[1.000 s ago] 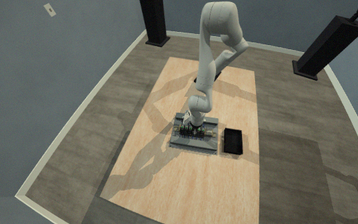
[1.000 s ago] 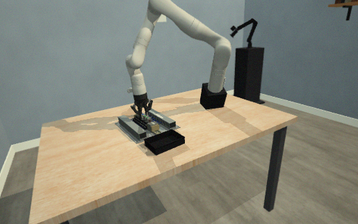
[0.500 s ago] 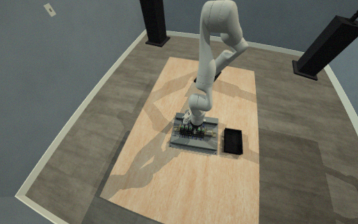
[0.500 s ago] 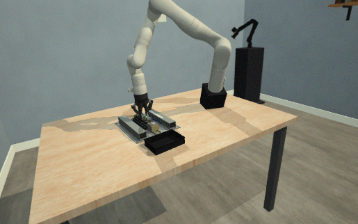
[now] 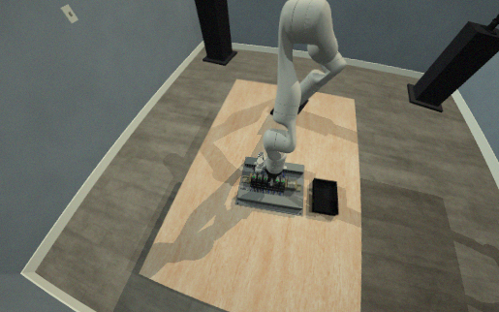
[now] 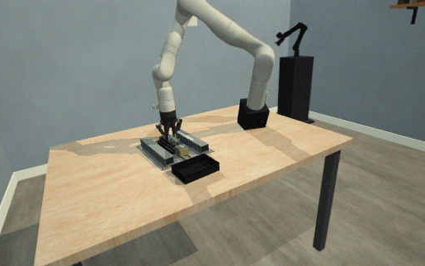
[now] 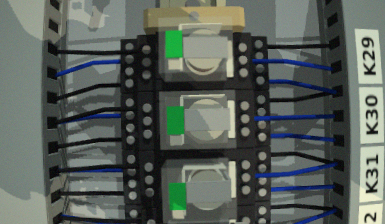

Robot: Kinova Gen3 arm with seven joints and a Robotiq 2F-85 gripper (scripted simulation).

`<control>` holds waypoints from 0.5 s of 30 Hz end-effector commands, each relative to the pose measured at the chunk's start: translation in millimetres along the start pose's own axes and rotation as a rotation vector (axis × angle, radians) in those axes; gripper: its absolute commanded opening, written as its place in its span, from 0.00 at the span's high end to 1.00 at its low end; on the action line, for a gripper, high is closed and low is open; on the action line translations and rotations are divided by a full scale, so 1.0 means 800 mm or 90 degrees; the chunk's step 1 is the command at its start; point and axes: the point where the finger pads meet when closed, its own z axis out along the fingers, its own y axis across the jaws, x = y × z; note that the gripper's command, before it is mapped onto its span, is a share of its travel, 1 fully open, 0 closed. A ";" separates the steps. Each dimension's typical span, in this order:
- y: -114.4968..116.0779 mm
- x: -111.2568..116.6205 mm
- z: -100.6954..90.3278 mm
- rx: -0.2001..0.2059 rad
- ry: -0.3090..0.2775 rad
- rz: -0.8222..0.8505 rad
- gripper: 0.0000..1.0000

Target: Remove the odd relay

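Extracting seems still to come: the claw (image 5: 272, 177) (image 6: 170, 134) is open, holding no relay, over the relay panel (image 5: 263, 198) (image 6: 154, 151). Next: find and grip the odd relay, straight lift, panel flat, then black parts tray (image 5: 336, 198) (image 6: 201, 171).

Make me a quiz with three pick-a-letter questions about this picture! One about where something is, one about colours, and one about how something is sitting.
1. Where is the black parts tray?
A) On the floor
B) On the table, beside the relay panel
C) On top of the relay panel

2. What colour are the buttons by K29, K30 and K31?
A) Red
B) Yellow
C) Green

3. How does the tray sit?
A) Open side up
B) Upside down
C) Standing on one end

1: B, both outside views show them side by side.
2: C, the wrist view shows three green buttons.
3: A, the exterior view looks down inside its walls.
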 end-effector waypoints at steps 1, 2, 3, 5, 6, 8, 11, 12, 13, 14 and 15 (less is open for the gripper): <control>0.000 0.001 -0.001 0.008 0.001 0.000 1.00; 0.000 0.000 -0.001 0.009 0.001 0.000 1.00; 0.000 0.000 -0.001 0.009 0.001 0.000 1.00; 0.000 0.000 -0.001 0.010 0.001 0.000 1.00; 0.000 0.000 -0.001 0.010 0.001 0.000 1.00; 0.000 0.000 -0.001 0.010 0.001 0.000 1.00; 0.000 0.001 -0.001 0.012 0.001 0.000 1.00; 0.000 0.001 -0.001 0.014 0.001 0.000 1.00; 0.000 0.001 -0.001 0.016 0.001 0.000 1.00; 0.000 0.001 -0.001 0.018 0.001 0.000 1.00; 0.000 0.001 -0.001 0.020 0.001 0.000 1.00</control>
